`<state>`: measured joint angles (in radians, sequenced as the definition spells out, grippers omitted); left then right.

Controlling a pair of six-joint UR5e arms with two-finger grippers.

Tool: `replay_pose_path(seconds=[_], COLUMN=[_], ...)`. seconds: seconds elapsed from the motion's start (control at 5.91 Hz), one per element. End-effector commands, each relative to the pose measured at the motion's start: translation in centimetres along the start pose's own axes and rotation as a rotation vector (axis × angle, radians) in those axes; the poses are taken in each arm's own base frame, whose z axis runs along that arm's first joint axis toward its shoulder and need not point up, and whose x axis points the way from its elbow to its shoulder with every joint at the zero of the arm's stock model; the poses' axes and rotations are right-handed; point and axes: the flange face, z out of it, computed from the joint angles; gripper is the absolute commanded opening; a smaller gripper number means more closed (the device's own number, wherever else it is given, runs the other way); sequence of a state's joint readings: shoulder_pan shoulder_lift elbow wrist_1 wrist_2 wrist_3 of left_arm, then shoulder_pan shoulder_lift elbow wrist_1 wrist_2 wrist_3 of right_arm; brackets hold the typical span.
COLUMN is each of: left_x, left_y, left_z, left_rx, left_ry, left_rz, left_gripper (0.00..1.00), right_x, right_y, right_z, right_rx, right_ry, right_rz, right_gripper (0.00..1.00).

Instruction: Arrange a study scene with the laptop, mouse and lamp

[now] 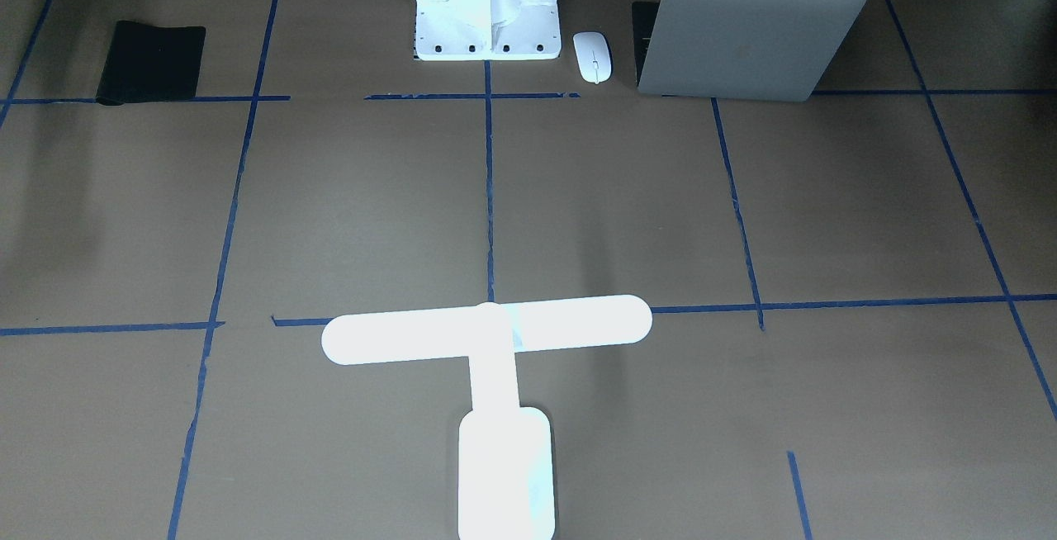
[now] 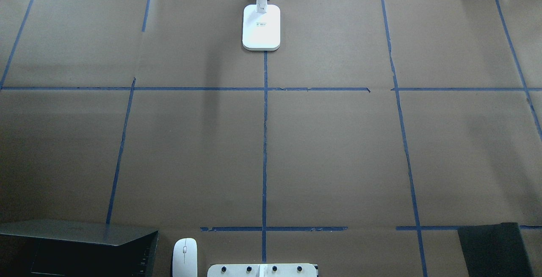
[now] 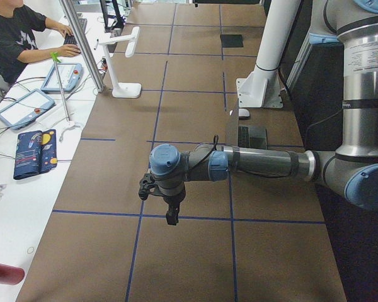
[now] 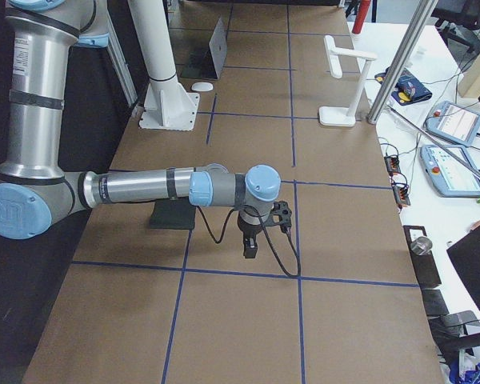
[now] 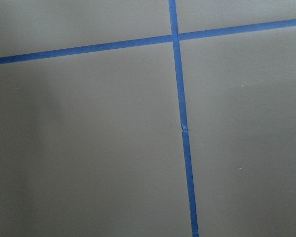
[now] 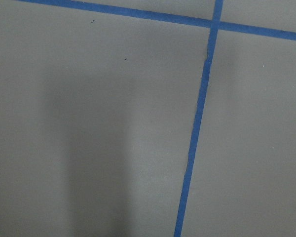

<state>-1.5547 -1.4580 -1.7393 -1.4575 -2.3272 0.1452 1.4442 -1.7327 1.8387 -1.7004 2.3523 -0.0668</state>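
The silver-grey laptop [image 1: 743, 40] stands open at the robot's near edge, on its left side; it also shows in the overhead view [image 2: 76, 247]. The white mouse [image 1: 592, 56] [image 2: 185, 256] lies between the laptop and the white pedestal [image 1: 487, 28]. The glowing white T-shaped lamp [image 1: 487, 329] stands at the far middle edge, its base [image 2: 261, 27] on the centre tape line. My left gripper [image 3: 170, 214] and my right gripper [image 4: 250, 244] hang above bare table near its two ends, far from all three things. I cannot tell whether either is open or shut.
A black flat mat [image 1: 150, 61] [image 2: 493, 249] lies at the near edge on the robot's right. Brown paper with blue tape lines [image 5: 180, 98] covers the table. An operator [image 3: 19, 38] sits at a side desk with tablets beyond the lamp.
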Motion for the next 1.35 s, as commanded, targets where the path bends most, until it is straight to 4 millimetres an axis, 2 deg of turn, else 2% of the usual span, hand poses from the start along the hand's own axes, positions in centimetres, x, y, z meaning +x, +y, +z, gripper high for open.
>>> replay_pose_path(seconds=[0.0, 0.17, 0.34, 0.51, 0.68, 0.85, 1.02, 1.19], left_x=[2.2, 5.6, 10.5, 15.2, 18.2, 22.2, 25.1, 29.1], left_y=[0.4, 0.9, 1.6, 3.7, 5.6, 8.5, 9.8, 10.3], left_z=[-0.6, -0.6, -1.4, -2.4, -3.6, -5.3, -6.7, -6.0], left_rx=[0.036, 0.021, 0.001, -0.023, -0.043, -0.061, -0.075, -0.118], left_ry=[0.135, 0.163, 0.165, 0.171, 0.179, 0.19, 0.201, 0.206], left_rz=[0.018, -0.006, -0.128, -0.197, -0.369, -0.443, -0.547, -0.671], left_gripper=[1.0, 1.0, 1.0, 1.0, 1.0, 1.0, 1.0, 1.0], right_x=[0.0, -0.1, -0.5, -0.6, -0.6, -0.8, -1.1, -1.1], right_y=[0.2, 0.1, -0.3, -0.4, -0.5, -0.4, -0.4, -0.5], right_z=[0.1, 0.0, -0.3, -0.3, -0.4, -0.6, -0.8, -0.9], right_rx=[-0.002, 0.001, 0.033, 0.043, 0.045, 0.05, 0.055, 0.056], right_ry=[-0.007, -0.008, -0.008, -0.009, -0.008, -0.008, -0.008, -0.008], right_rz=[0.004, -0.006, -0.04, -0.052, -0.054, -0.061, -0.066, -0.067], right_gripper=[1.0, 1.0, 1.0, 1.0, 1.0, 1.0, 1.0, 1.0])
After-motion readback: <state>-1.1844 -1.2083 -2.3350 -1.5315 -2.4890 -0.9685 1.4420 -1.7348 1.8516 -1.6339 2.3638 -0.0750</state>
